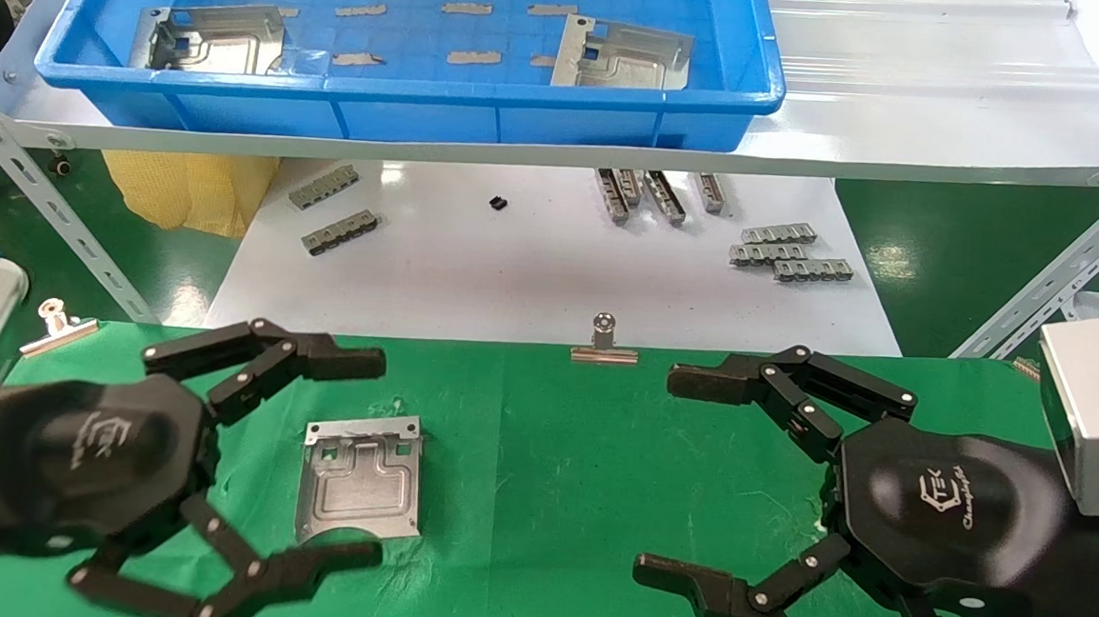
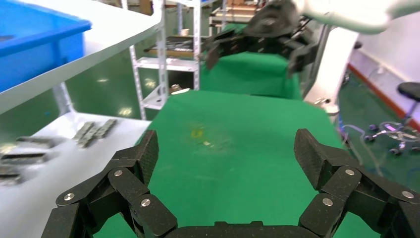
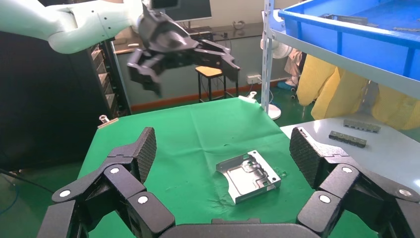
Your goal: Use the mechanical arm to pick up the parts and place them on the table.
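One silvery stamped part lies flat on the green-cloth table, just right of my left gripper; it also shows in the right wrist view. Two more parts lie in the blue tray on the shelf. My left gripper is open and empty, above the cloth, its fingers wide apart. My right gripper is open and empty over the table's right side. Each wrist view shows the other gripper far off: the right gripper and the left gripper.
Small grey notched bars lie on the white tabletop behind the cloth. Silver binder clips hold the cloth's far edge. Slanted shelf struts stand at both sides.
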Available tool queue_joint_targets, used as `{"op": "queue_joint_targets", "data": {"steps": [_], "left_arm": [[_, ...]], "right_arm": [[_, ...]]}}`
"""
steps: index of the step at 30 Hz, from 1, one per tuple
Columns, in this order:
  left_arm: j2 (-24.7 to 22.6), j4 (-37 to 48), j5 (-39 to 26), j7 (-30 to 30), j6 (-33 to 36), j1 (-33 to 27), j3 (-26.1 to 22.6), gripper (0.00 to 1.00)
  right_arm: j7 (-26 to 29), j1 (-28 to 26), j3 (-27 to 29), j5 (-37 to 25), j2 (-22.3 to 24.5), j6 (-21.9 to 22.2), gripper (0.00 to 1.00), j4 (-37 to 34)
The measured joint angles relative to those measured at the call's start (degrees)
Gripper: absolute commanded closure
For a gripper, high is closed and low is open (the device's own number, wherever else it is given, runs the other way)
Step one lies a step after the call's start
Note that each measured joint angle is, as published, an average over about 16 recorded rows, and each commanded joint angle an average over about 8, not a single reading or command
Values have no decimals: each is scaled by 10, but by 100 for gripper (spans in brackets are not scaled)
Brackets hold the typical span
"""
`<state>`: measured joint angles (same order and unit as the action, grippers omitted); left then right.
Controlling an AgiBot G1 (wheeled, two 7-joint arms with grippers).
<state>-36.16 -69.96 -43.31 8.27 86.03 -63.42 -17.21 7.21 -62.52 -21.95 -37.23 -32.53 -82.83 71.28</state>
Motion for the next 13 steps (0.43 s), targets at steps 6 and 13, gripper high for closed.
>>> {"op": "queue_joint_targets", "data": {"steps": [6,13], "left_arm": [[12,-40,17,24,-3,21,13,0],[17,-56,24,32,-5,29,18,0]], "right_arm": [[0,0,0,0,0,0,0,0],[0,0,0,0,0,0,0,0]]}}
